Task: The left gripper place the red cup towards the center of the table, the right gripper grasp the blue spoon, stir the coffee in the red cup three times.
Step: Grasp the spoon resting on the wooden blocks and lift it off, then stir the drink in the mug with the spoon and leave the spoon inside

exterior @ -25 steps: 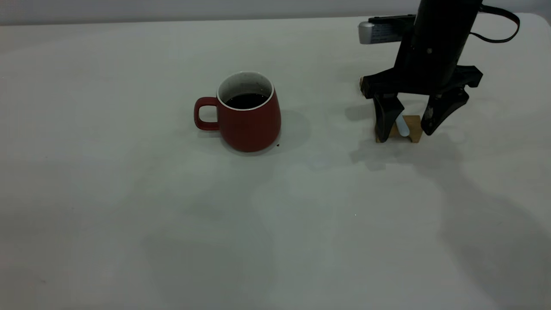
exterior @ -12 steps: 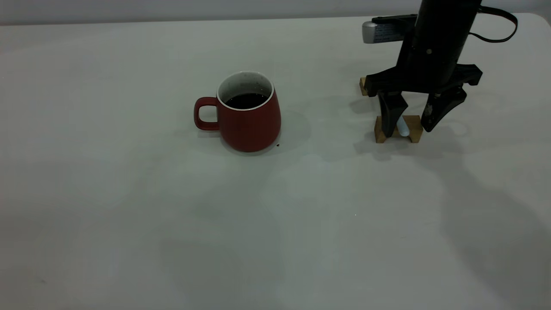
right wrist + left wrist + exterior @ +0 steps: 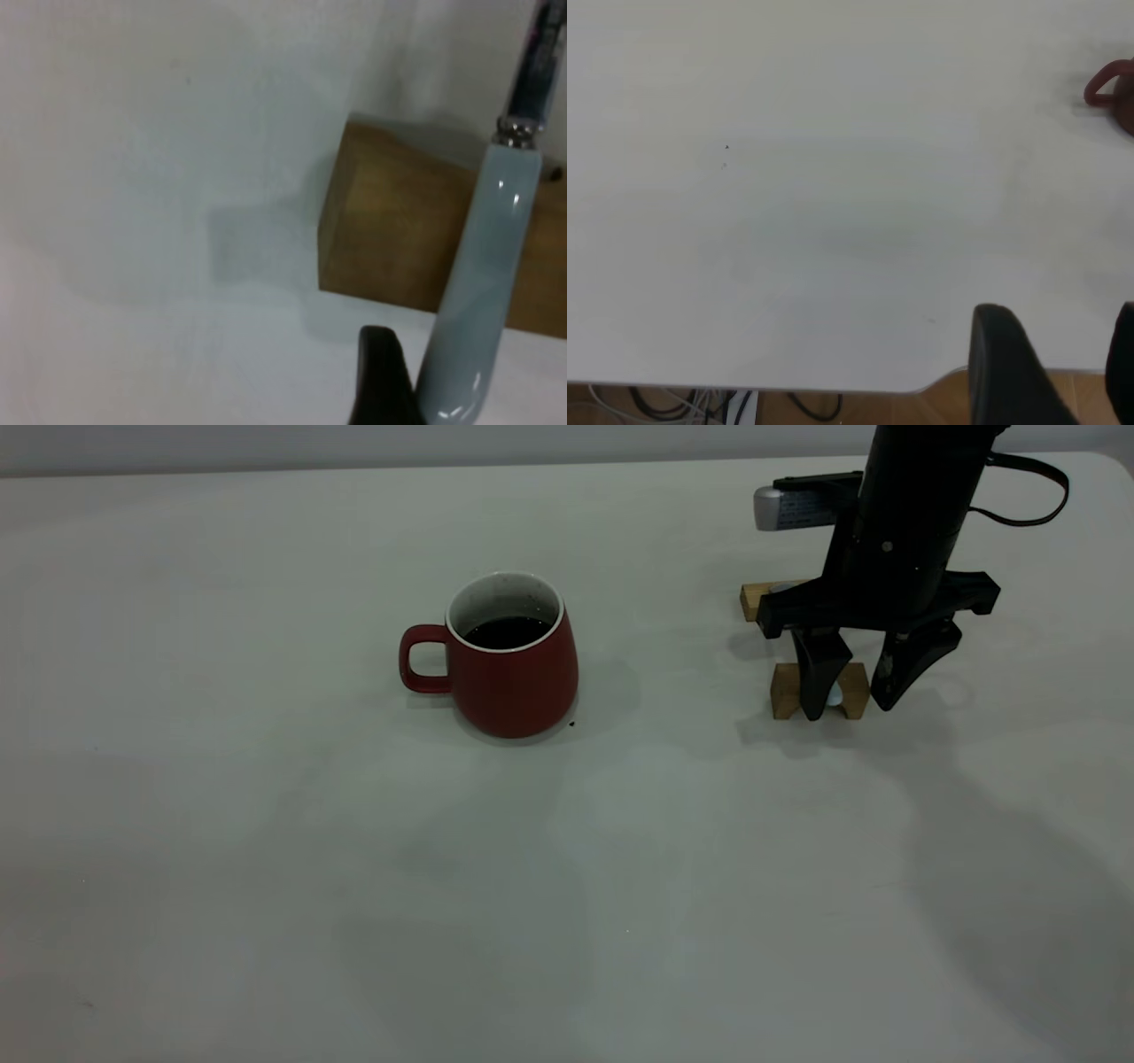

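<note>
The red cup stood upright near the middle of the surface, its handle turned toward the left arm's side and the coffee dark inside it; the placing step therefore appeared complete, whereas taking up the spoon and all three stirs remained to be done. The blue spoon lay across a wooden block, well apart from the cup on the right arm's side; the right wrist view showed its pale handle resting on that block with the metal neck running beyond it. A second wooden block sat farther back, partly behind the arm. The right gripper pointed straight down over the spoon, its jaws closing but still apart, one finger on each side of the handle with the tips low, near the surface; nothing was grasped. The left gripper was out of the exterior view; its wrist camera placed it by the edge of the surface, far from the cup, with jaws spread and holding nothing, apparently parked.
</note>
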Robot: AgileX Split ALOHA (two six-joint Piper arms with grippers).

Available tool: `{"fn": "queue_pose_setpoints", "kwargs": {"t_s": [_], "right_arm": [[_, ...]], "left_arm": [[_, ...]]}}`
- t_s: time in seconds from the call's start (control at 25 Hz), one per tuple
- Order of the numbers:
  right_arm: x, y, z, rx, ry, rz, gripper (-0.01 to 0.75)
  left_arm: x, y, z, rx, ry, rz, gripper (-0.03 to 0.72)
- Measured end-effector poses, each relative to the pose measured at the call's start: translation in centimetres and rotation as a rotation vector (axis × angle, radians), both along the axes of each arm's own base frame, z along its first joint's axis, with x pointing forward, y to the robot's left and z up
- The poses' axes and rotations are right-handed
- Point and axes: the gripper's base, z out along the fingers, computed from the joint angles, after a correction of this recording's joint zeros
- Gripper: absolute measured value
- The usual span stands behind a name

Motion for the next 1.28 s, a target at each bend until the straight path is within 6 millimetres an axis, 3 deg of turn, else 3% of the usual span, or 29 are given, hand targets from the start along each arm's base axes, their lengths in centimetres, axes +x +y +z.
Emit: {"fn": "queue_pose_setpoints", "kwargs": {"t_s": [0.2,0.32,0.52,0.64,0.76,0.92,1.08,1.28], "right_arm": [[0.1,-0.1,0.0,-0.007,-0.010,0.009,0.501],[0.1,-0.1,0.0,-0.015,-0.012,0.019,0.399],[0.0,-0.2,0.0,-0.027,0.000,0.024,0.156],[-0.3,-0.3,0.7,-0.039,0.038,0.033,0.152],[-0.4,-0.4,3.1,-0.039,0.045,0.036,0.152],[-0.6,0.3,8.6,0.054,0.010,-0.020,0.152],[-1.6,1.9,13.3,0.270,0.043,-0.139,0.152],[-2.0,5.2,16.7,0.668,0.153,-0.349,0.152]], "left_arm": [[0.0,0.0,0.0,0.000,0.000,0.000,0.353],[0.0,0.0,0.0,0.000,0.000,0.000,0.353],[0.0,0.0,0.0,0.000,0.000,0.000,0.353],[0.0,0.0,0.0,0.000,0.000,0.000,0.353],[0.0,0.0,0.0,0.000,0.000,0.000,0.353],[0.0,0.0,0.0,0.000,0.000,0.000,0.353],[0.0,0.0,0.0,0.000,0.000,0.000,0.353],[0.0,0.0,0.0,0.000,0.000,0.000,0.353]]}}
